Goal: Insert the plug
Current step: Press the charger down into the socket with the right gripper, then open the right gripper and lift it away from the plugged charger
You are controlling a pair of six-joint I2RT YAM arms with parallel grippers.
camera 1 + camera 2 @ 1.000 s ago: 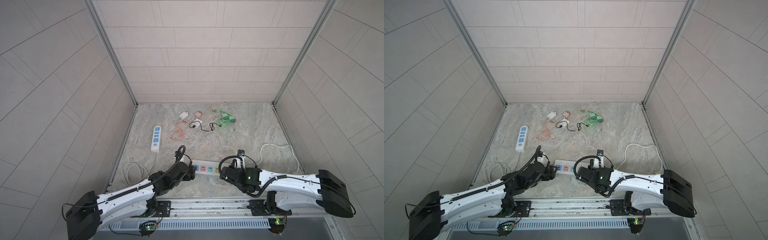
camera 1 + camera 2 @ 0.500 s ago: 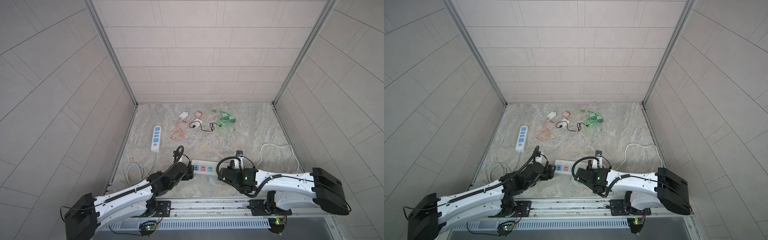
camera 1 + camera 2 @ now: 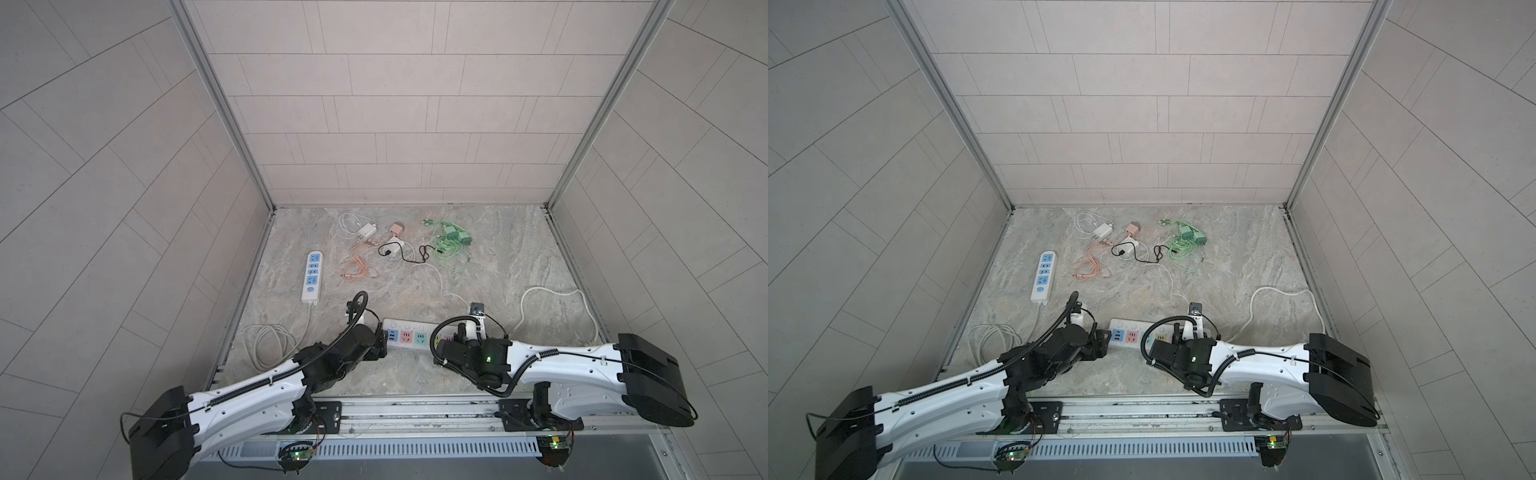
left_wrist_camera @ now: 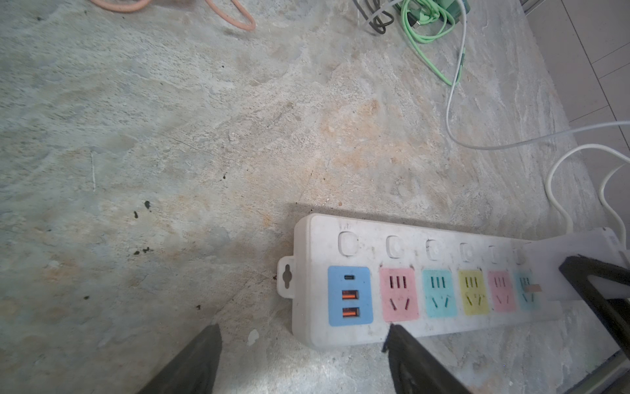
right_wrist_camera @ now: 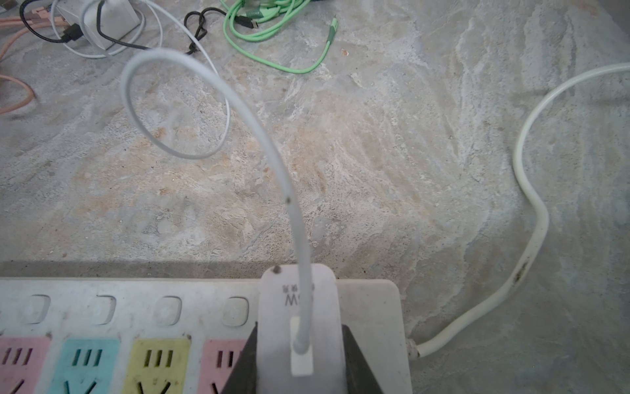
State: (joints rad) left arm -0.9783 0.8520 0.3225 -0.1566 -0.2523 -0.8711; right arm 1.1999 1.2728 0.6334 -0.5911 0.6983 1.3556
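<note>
My right pincer [image 5: 300,337], clamped narrow on the white plug [image 5: 296,296], has edged left along the power strip [image 4: 426,235] in the past second. That puts the plug over the end teal socket [image 4: 525,302]: lined up, I judge, not yet inserted. My left pincer [image 4: 303,331] stays wide at the strip's USB end, gripping nothing. The plug body hides its pins, and only one coppery prong [image 4: 533,288] shows. In both top views my arm covers that end on the desk [image 3: 478,257].
</note>
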